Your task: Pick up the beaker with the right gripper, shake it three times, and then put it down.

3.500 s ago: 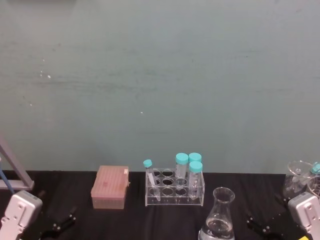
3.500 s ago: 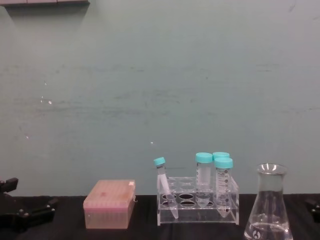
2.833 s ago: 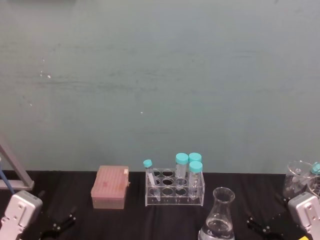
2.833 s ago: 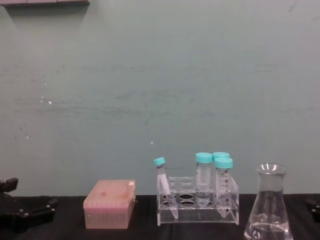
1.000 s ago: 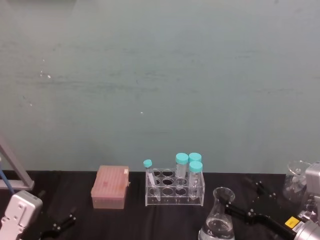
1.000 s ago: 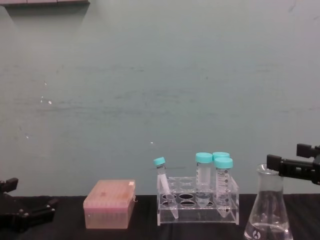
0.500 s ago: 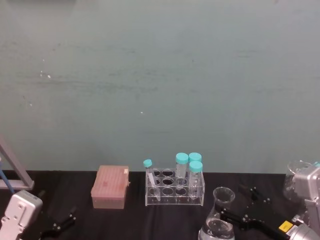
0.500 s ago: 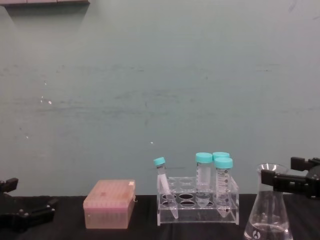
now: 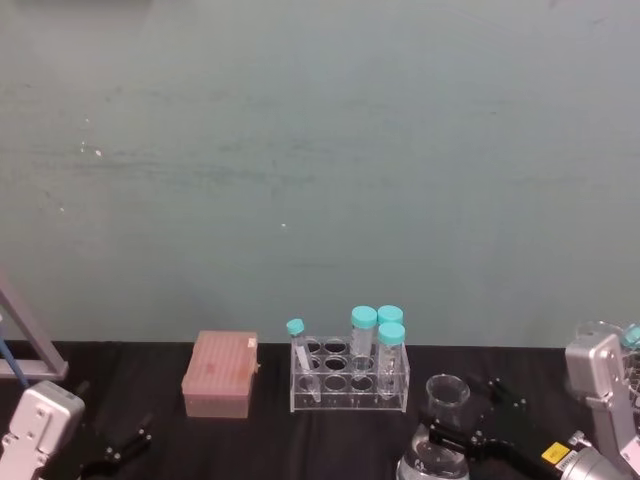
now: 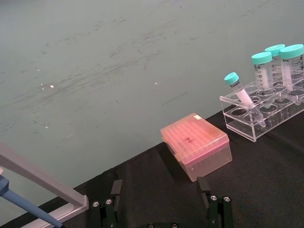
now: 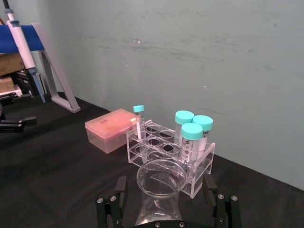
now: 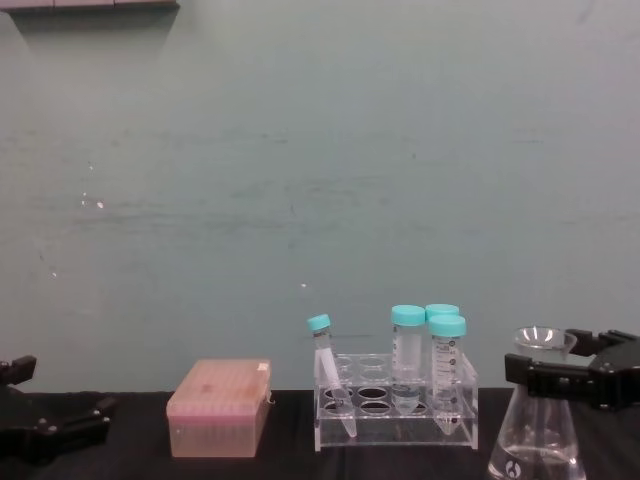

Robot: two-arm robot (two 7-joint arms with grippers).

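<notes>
Right gripper (image 12: 550, 362): lower right of the chest view, level with the neck of the beaker (image 12: 540, 432), just under its flared rim. In the head view it sits at the lower right (image 9: 466, 414), one finger in front of the neck and one behind.
Jaw opening: wide. In the right wrist view the fingers (image 11: 118, 191) stand on either side of the neck with a gap on each side. No contact seen, nothing gripped.
Beaker: upright on the black table (image 9: 260, 440), lower right of the head view (image 9: 446, 396), clear liquid in the base. It stands in front of and to the right of the tube rack (image 9: 350, 381), apart from it.
Left gripper (image 10: 160, 199): lower left of the head view (image 9: 115, 450), low over the table, fingers spread with nothing between them. The pink box (image 10: 195, 151) lies beyond it.
Change vs 0.5 s ago: the right gripper has dropped from rim height to just below the rim, and has shifted a little left in the chest view.
Change vs 3.5 s ago: the right gripper was then at the lower right edge, away from the beaker.
Unchanged: beaker, rack, pink box and left gripper sit where they were.
</notes>
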